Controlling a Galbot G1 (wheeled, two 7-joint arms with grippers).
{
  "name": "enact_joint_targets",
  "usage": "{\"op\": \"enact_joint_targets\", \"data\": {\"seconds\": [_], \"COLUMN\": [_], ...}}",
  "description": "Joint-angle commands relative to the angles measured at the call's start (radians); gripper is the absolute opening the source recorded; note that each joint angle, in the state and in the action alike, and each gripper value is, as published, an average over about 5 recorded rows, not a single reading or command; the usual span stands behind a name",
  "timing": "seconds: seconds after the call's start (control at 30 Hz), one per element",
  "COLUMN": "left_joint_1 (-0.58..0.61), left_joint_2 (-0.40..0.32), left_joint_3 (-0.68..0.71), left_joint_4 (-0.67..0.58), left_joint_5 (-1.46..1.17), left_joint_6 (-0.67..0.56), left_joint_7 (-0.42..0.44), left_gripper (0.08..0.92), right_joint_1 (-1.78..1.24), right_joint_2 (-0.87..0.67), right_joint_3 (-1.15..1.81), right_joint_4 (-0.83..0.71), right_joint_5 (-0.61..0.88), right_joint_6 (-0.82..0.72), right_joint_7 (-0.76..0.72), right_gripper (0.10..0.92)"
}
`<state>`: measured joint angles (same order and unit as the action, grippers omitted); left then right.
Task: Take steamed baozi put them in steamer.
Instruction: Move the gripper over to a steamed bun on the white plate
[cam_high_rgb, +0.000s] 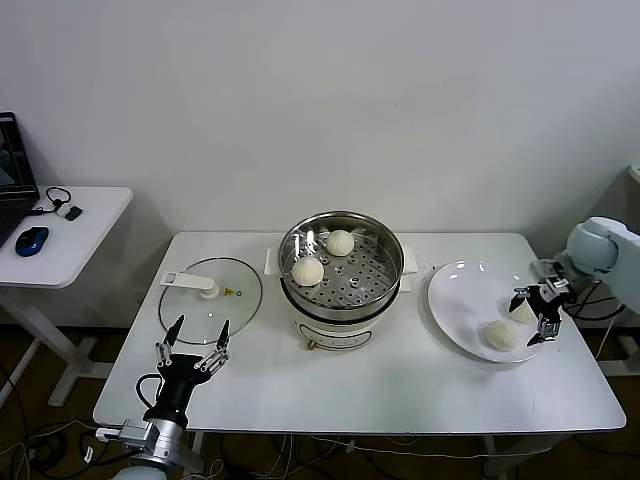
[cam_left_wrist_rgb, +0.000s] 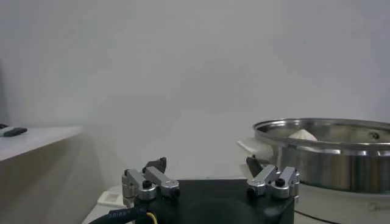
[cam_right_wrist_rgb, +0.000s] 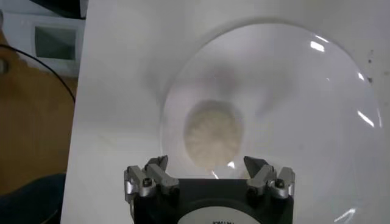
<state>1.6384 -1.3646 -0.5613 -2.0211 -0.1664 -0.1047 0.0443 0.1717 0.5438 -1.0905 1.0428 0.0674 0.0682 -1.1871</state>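
Baozi (cam_right_wrist_rgb: 213, 134) below right gripper's (cam_right_wrist_rgb: 208, 171) open jaws.

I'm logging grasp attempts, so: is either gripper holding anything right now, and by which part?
Nothing is held. The right gripper hangs open-jawed over the plate, just above a baozi it has not closed on. The left gripper waits open near the lid.
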Motion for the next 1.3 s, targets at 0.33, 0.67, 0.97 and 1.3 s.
{"op": "enact_joint_targets", "data": {"seconds": [0.33,0.67,0.97,1.3], "left_joint_1": [0.003,0.005,0.006,0.004], "left_joint_2": [-0.008,-0.013,-0.014,-0.02], "left_joint_3": [0.002,0.003,0.002,0.005], "left_joint_4": [0.01,0.014,0.012,0.015], "left_joint_5": [0.005,0.003,0.001,0.002], "left_joint_6": [-0.003,-0.003,-0.002,-0.001], "left_joint_7": [0.001,0.0,0.0,-0.001], "left_gripper": [0.823,0.823,0.823,0.823], "right_joint_1": [-0.107,-0.12,-0.125,-0.122], "right_joint_2": [0.093,0.115,0.113,0.116], "right_joint_3": [0.097,0.116,0.124,0.127], "right_joint_4": [-0.093,-0.118,-0.12,-0.117], "right_joint_5": [-0.075,-0.098,-0.113,-0.108], "right_joint_6": [0.021,0.029,0.028,0.026], "right_joint_7": [0.012,0.011,0.005,0.004], "right_gripper": [0.823,0.823,0.823,0.712]}}
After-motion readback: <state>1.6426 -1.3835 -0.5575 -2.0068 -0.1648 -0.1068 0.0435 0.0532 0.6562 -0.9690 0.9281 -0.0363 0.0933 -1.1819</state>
